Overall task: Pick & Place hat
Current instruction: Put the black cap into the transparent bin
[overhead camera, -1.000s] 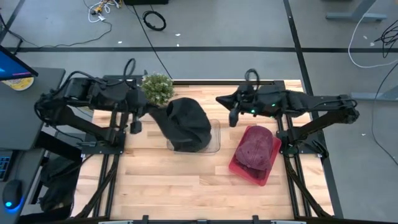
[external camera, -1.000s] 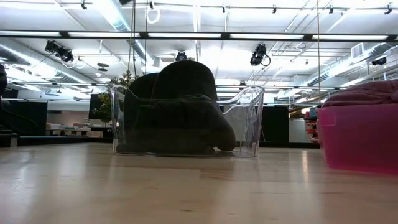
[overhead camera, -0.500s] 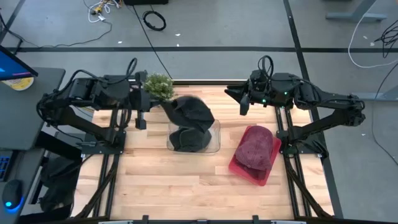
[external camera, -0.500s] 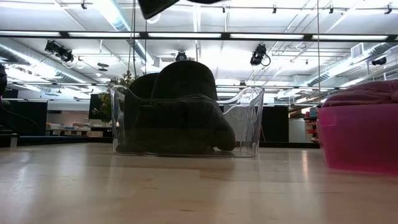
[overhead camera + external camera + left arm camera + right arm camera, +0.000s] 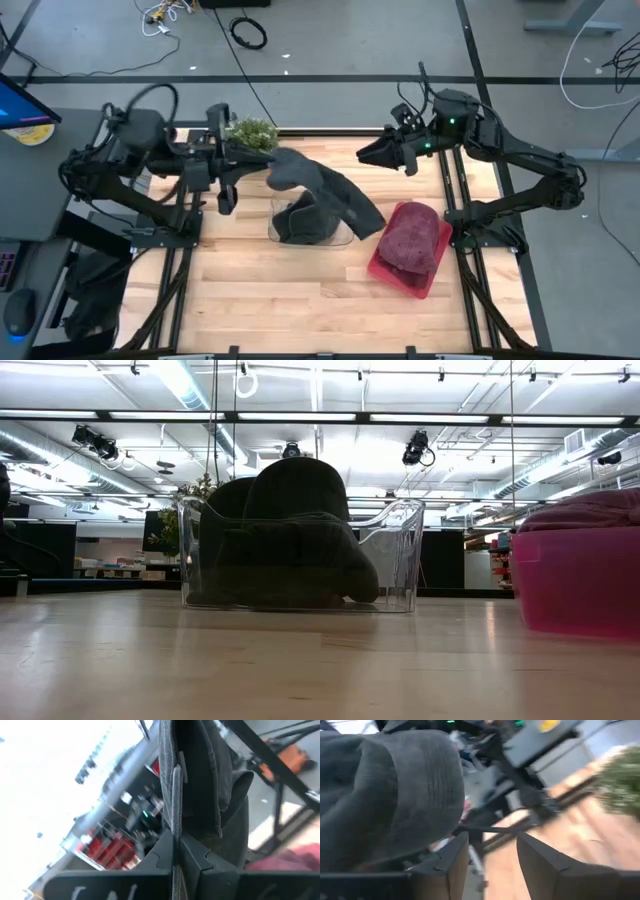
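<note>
My left gripper [image 5: 263, 170] is shut on a dark grey hat [image 5: 330, 192] and holds it in the air above a clear bin [image 5: 345, 235]. The hat streams out from the gripper toward the table's right. The clear bin holds more dark hats [image 5: 290, 540] that rest on its floor. A maroon hat [image 5: 412, 238] lies in a pink bin [image 5: 392, 275] at the right. My right gripper [image 5: 368, 155] hovers open over the table's far right, its fingers [image 5: 452, 862] apart with nothing between them. My left gripper pinches a rim edge of the grey hat [image 5: 173, 815] between its two fingers [image 5: 197, 857]. The cloth runs on past the fingertips. The hat is lifted clear of the clear bin and trails toward the pink bin, its free end [image 5: 372, 218] in the air.
A small green plant [image 5: 252, 138] stands at the table's far edge beside my left gripper. Bare wooden tabletop [image 5: 300, 300] stretches along the near side. The clear bin [image 5: 300, 555] and the pink bin [image 5: 580, 585] stand side by side mid-table.
My left gripper has risen with the grey hat. The hat has come up off the pile in the clear bin and swung out toward the pink bin. My right gripper has moved up and toward the far edge.
</note>
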`<action>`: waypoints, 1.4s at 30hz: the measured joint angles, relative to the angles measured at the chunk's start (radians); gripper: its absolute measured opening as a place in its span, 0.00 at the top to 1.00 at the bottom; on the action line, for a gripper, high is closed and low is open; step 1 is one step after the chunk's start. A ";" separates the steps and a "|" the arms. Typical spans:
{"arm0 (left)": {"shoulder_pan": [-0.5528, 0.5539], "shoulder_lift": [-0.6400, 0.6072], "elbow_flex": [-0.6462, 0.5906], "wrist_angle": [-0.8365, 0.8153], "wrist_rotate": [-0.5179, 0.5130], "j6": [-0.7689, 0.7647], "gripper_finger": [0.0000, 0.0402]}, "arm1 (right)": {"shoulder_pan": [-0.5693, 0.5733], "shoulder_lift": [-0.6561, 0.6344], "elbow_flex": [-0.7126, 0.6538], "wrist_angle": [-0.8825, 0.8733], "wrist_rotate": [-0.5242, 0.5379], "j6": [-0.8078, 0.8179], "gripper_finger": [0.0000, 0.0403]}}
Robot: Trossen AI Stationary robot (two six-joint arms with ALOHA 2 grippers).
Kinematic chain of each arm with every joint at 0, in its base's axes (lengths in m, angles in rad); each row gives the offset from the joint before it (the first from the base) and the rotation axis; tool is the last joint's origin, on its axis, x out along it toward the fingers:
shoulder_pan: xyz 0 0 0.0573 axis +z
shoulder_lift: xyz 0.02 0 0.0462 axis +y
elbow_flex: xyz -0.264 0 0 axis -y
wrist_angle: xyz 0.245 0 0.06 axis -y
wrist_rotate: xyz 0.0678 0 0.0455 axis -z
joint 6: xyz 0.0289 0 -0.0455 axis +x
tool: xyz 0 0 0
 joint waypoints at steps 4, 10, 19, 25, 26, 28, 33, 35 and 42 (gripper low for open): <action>0.001 0.000 0.000 0.079 0.019 0.066 0.97 | -0.026 0.030 0.000 0.169 -0.134 0.081 0.58; 0.002 0.000 0.000 0.143 0.109 0.091 0.97 | -0.047 0.101 0.000 0.469 -0.304 0.273 0.58; 0.002 0.001 0.000 0.139 0.282 0.060 0.97 | -0.020 0.241 0.000 0.863 -0.459 0.595 0.57; 0.002 0.001 0.000 0.198 0.337 0.038 0.97 | 0.032 0.320 0.000 1.001 -0.439 0.644 0.50; 0.002 0.001 0.000 0.215 0.338 0.038 0.97 | 0.038 0.328 0.000 1.008 -0.433 0.645 0.47; 0.002 0.002 0.000 0.262 0.331 0.043 0.97 | 0.050 0.347 0.000 1.022 -0.401 0.644 0.42; 0.025 0.011 0.000 0.357 0.275 0.041 0.97 | 0.073 0.387 0.000 1.160 -0.315 0.691 0.32; 0.037 0.016 -0.001 0.359 0.273 0.037 0.97 | 0.077 0.403 0.000 1.289 -0.313 0.743 0.30; 0.079 0.049 0.000 0.370 0.349 -0.030 0.97 | 0.078 0.430 0.000 1.472 -0.279 0.879 0.30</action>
